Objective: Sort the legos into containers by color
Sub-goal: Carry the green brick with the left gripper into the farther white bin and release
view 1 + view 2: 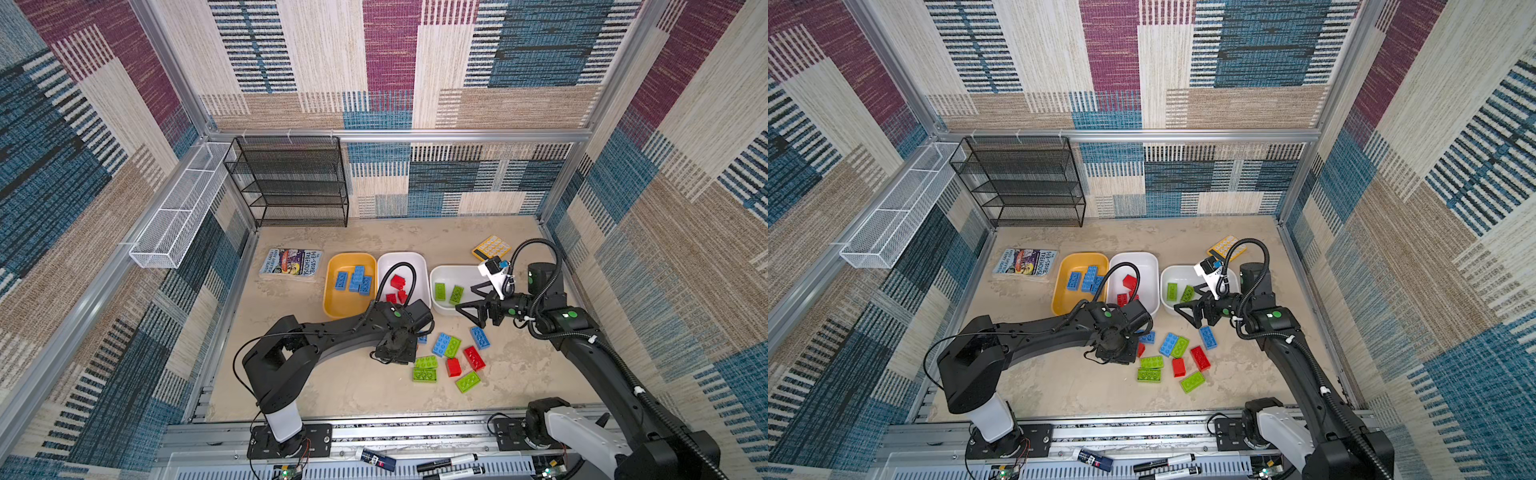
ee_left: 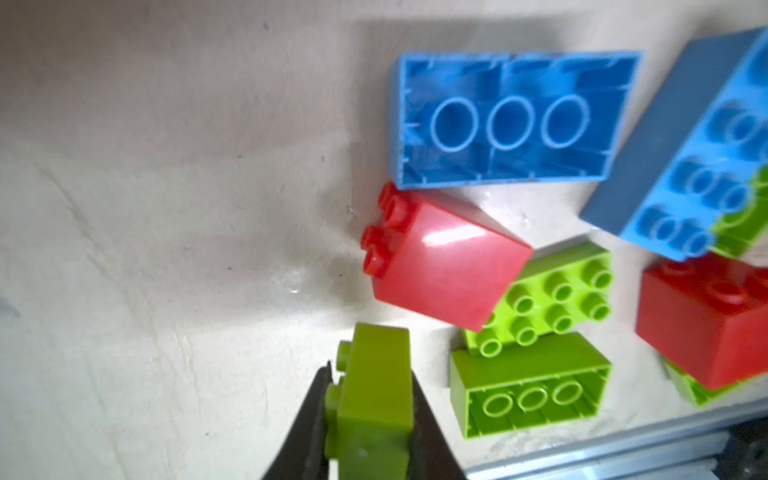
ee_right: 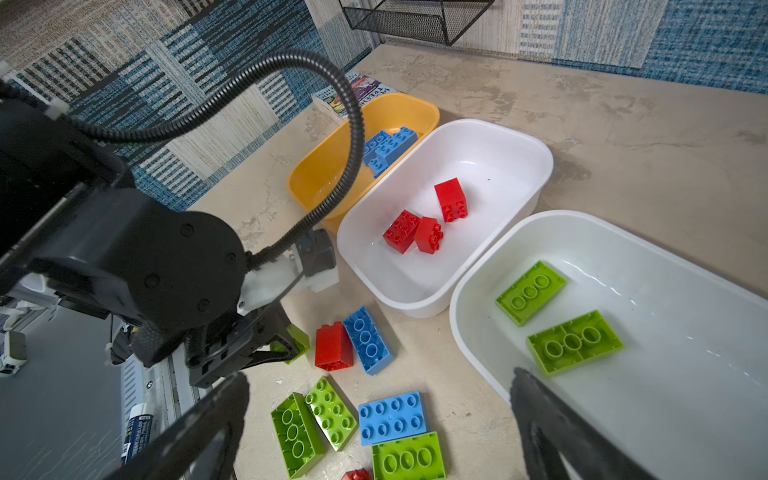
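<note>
Left wrist view: our left hand (image 2: 370, 374) is clamped on a lime green studded plastic brick (image 2: 376, 407) beside the loose pile (image 2: 536, 291) near the desk's (image 2: 166, 208) front edge. Our right hand (image 1: 465, 299), jaws apart, hovers by the white plastic tub (image 1: 461, 276) holding green bricks (image 1: 440, 291); we risk the arms colliding there.

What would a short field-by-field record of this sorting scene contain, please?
Yellow tub: blue bricks only
Middle white tub: three red bricks
Right white tub: two green bricks
Loose legos: blue, green and red, mixed, in front of the tubs
Left end effector: shut on a green brick, beside the loose legos
Right end effector: open, empty, at the near rim of the right white tub
</note>
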{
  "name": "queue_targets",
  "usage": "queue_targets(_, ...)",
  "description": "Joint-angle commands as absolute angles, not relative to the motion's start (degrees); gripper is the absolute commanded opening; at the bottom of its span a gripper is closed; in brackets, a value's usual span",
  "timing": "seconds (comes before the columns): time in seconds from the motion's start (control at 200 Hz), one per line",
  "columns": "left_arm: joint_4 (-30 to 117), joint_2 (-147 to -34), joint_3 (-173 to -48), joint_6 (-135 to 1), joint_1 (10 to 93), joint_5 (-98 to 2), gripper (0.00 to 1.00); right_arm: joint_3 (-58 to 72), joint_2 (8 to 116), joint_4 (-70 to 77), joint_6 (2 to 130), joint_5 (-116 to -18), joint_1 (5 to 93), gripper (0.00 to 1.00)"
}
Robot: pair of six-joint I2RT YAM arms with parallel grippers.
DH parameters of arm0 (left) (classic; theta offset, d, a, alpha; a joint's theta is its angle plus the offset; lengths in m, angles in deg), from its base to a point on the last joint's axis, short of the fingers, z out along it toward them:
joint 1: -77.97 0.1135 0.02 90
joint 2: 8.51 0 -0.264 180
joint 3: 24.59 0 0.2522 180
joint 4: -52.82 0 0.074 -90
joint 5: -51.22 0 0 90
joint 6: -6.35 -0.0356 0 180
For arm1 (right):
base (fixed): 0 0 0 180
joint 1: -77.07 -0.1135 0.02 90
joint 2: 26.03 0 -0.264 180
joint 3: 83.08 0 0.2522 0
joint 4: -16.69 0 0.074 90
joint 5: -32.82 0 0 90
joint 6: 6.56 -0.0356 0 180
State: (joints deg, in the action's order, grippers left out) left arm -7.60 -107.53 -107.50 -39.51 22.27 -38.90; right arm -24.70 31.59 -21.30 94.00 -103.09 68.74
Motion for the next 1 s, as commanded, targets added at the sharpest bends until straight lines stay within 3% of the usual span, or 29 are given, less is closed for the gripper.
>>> queue_targets(0.0, -14.9, -105.8, -111.4, -45.0, 22.9, -37.1, 0.21, -24.0, 31.5, -19.8, 94.3, -102.5, 68.6, 0.99)
queue_targets(0.215, -17.4, -105.6, -125.1, -55.7, 28.1, -40.0, 0.21, -23.9, 31.1, -18.7, 94.2, -99.7, 68.6, 0.99)
queue_targets(0.616, -13.5, -130.8, -157.7, -64.9, 31.4, -47.0, 0.21, -22.8, 31.3, -18.1, 93.6, -93.4, 68.8, 0.99)
queue_targets(0.992, 4.6, -140.6, -158.4, -59.7, 31.8, -48.5, 0.21, -21.9, 31.5, -19.2, 94.2, -88.4, 69.3, 0.99)
